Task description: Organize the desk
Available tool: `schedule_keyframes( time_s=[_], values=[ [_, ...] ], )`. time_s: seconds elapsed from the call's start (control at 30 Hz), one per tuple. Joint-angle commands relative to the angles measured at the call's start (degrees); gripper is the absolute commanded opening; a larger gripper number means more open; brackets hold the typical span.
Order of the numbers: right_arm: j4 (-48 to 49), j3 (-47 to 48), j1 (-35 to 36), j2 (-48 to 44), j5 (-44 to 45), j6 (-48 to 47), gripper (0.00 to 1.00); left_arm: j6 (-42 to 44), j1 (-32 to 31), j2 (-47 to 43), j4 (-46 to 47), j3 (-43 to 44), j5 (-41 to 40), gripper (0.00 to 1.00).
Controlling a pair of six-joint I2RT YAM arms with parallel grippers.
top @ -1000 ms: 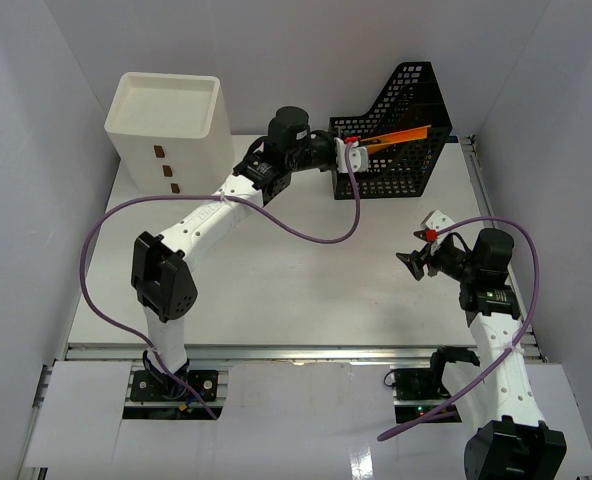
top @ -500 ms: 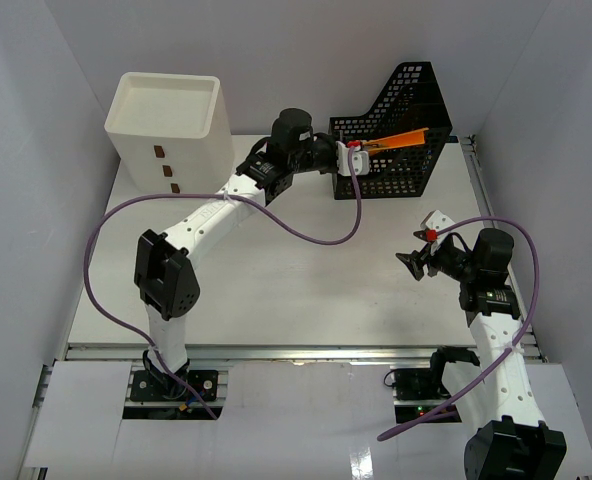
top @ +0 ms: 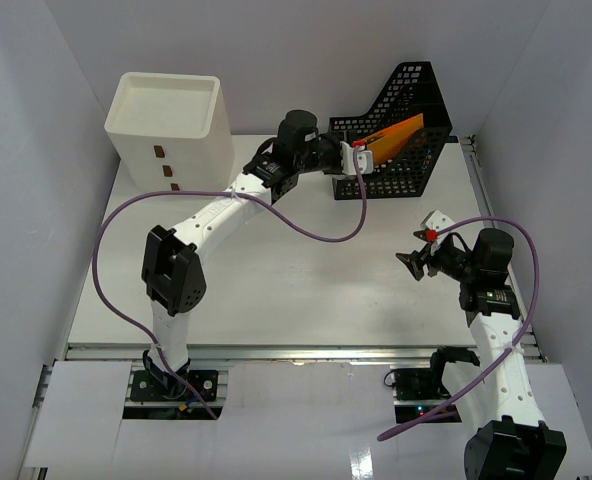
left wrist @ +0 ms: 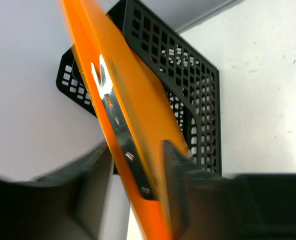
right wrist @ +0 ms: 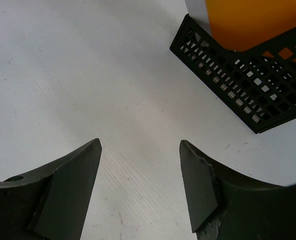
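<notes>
Tipped steeper: 1 orange folder (top: pixel 401 135) in 1 rack (top: pixel 406 90); left gripper (top: pixel 359 158) cannot tell; right gripper (right wrist: pixel 139 145) empty

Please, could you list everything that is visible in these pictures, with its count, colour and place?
desk: one, white, under everything, between white walls
drawer box: one, white, far left corner
file holder: one, black mesh, far side, right of centre
folder: one, orange, inside the file holder
cables: two, purple, one along each arm
left arm, right arm: two, white and black, bases at near edge
left hand: one, black, around the folder
right hand: one, black, open, empty, above the desk
</notes>
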Motion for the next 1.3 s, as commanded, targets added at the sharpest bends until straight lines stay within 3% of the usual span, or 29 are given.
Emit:
schedule_keyframes(
  time_s=[0.0,0.2,0.5,0.7,0.9,1.0,1.1,1.27],
  values=[
    [2.5,-0.5,-0.2,-0.4,-0.8,-0.1,0.70,-3.6,-1.3,-0.5,3.8,3.4,2.2,0.62],
    [2.5,-0.5,-0.2,-0.5,-0.6,-0.3,0.70,-7.1,-2.7,1.1,8.8,5.0,1.6,0.75],
    [2.5,-0.7,-0.3,-0.7,-0.5,-0.4,0.70,-15.1,-2.9,2.8,16.2,8.6,2.2,0.76],
    [1.9,-0.8,-0.3,-0.8,-2.6,-0.6,0.73,-20.4,-2.9,-0.7,22.2,7.5,0.6,0.76],
    [-1.2,-0.3,0.3,1.3,-7.9,-3.3,0.72,-30.5,-2.9,-9.7,27.5,4.7,-9.1,0.83],
    [-3.0,3.0,2.3,3.2,-6.6,-3.2,0.69,-34.5,-2.6,-18.8,29.1,-1.8,-14.9,0.86],
    [-2.9,8.1,2.8,6.2,-2.9,-1.7,0.66,-42.1,-1.1,-31.6,30.3,-14.9,-23.5,0.86],
    [-4.3,17.4,3.1,13.6,-2.1,5.9,0.63,-67.7,5.5,-49.4,31.8,-44.2,-39.0,0.76]
  ],
)
